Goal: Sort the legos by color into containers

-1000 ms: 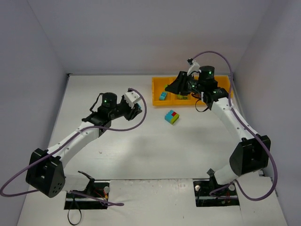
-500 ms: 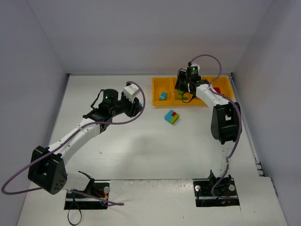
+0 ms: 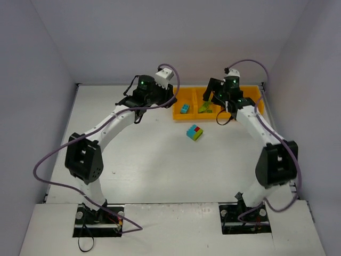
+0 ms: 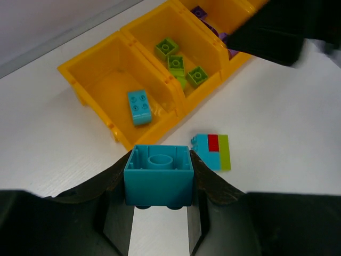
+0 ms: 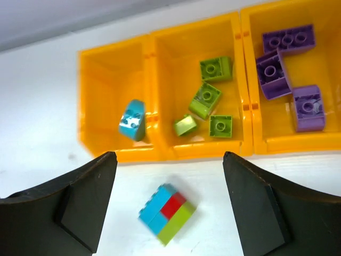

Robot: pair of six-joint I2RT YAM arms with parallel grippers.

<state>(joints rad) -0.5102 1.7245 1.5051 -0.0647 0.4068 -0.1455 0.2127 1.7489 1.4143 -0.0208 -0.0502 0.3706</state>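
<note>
On my left wrist feed, the left end effector (image 4: 158, 186) is closed down narrow on a teal brick (image 4: 158, 172), one finger pressed against each side. The brick's hollow underside faces the camera, and it hangs above the desk (image 3: 160, 160) just in front of the left end of the orange-yellow tray (image 4: 120, 133). From overhead I see that arm reaching towards the far side of the desk, its tip beside the tray's left end. The right end effector (image 5: 169, 176) stands wide open with nothing between its fingers and nothing touching them. It hovers over the near edge of the tray, looking down at the compartments. In the end compartment lies a second teal piece (image 5: 132, 120). The next one holds four lime green bricks (image 5: 205, 100), and the one after that holds three purple bricks (image 5: 273, 74). I cannot see into the fourth compartment from either wrist. A joined cluster (image 5: 167, 212) of teal, red and lime green sits on the desk just in front of the tray, apart from both end effectors.
</note>
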